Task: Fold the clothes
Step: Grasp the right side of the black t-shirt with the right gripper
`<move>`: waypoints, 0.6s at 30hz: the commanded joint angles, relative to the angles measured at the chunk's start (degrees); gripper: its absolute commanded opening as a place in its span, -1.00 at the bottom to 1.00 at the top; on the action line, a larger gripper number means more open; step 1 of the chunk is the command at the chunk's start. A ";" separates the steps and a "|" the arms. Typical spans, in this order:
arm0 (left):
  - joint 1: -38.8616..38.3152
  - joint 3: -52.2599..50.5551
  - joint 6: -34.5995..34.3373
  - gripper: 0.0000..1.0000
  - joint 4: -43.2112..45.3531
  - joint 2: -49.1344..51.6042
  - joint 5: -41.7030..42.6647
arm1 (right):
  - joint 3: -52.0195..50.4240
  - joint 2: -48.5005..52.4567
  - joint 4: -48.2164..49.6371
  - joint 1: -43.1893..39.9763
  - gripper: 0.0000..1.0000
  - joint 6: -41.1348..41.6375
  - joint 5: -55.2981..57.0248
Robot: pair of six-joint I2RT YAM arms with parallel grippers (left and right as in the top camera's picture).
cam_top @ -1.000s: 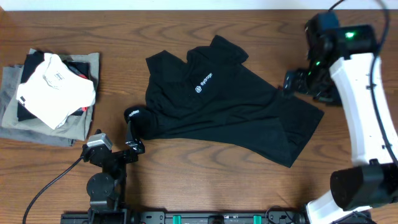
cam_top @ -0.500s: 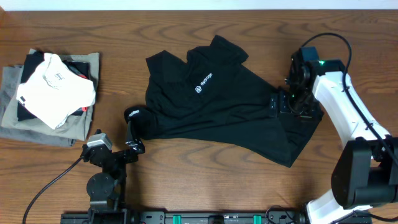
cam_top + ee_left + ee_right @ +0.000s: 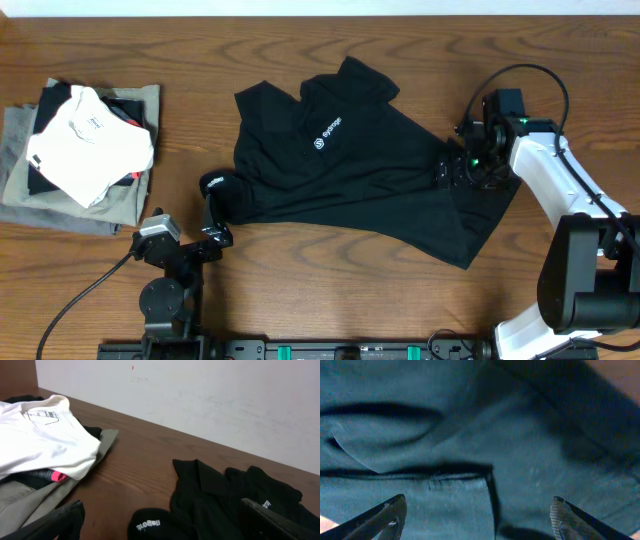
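The whole table (image 3: 300, 40) is seen from straight above and from a distance by the overhead camera. Its far edge runs along the top of the frame and the arm bases stand at the near edge.

The left wrist view is taken from low over the near edge, facing the far edge and the white wall (image 3: 200, 395), with the fingers (image 3: 60, 522) of the left gripper (image 3: 160, 510) at the bottom corners. The folded stack (image 3: 80, 150) by the left edge and the black T-shirt (image 3: 360, 170) are shared with the overhead view.

The right wrist view is taken very close, facing down onto the T-shirt's fabric toward the right edge. That fabric fills the frame and is also covered from above.
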 commanded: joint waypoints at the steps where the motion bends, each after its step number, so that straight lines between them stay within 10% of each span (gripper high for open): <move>1: 0.31 -1.36 0.90 0.96 -1.86 -0.26 -0.48 | -0.24 -0.24 0.81 0.15 0.73 -1.77 -1.14; 18: 0.31 -1.36 0.90 0.96 -1.86 -0.24 -0.48 | -6.08 0.13 4.22 0.35 0.79 -7.30 -6.43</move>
